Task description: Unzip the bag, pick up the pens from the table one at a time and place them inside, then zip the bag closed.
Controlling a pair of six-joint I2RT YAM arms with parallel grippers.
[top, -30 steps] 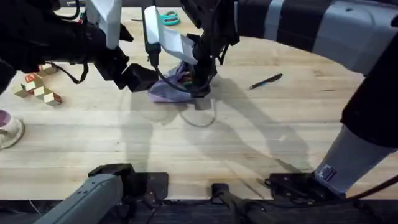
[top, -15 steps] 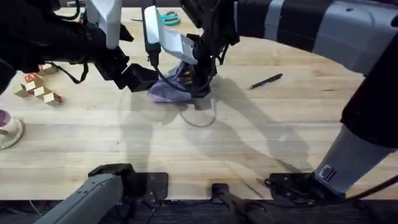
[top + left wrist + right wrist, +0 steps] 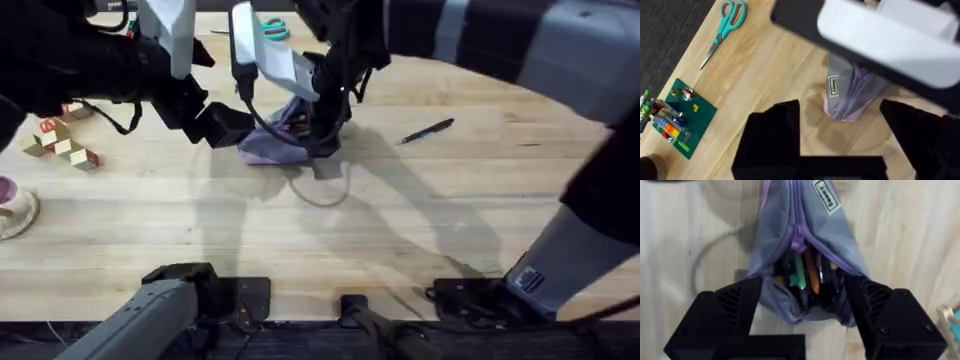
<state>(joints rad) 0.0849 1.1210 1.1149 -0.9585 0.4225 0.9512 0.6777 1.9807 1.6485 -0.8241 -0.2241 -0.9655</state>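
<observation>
The lavender bag [image 3: 268,148] lies on the table [image 3: 400,220] at the back centre, its zipper partly open. In the right wrist view the bag [image 3: 785,225] gapes at one end, with several pens [image 3: 807,277] inside. My right gripper [image 3: 322,125] hangs over that end, open, its fingers [image 3: 730,310] either side of the opening. My left gripper [image 3: 232,125] is at the bag's other end, open. In the left wrist view the bag [image 3: 850,95] lies just beyond its fingers [image 3: 772,135]. One dark pen [image 3: 428,130] lies on the table right of the bag.
Teal-handled scissors [image 3: 270,28] lie at the far edge behind the bag. Small wooden blocks [image 3: 65,140] and a white cup [image 3: 12,210] are at the left. A green brick plate [image 3: 682,117] shows in the left wrist view. The looped shadow of my right arm's cable lies just in front of the bag.
My right arm has lifted slightly over the bag. The bag, the loose pen and the left arm have stayed in place.
</observation>
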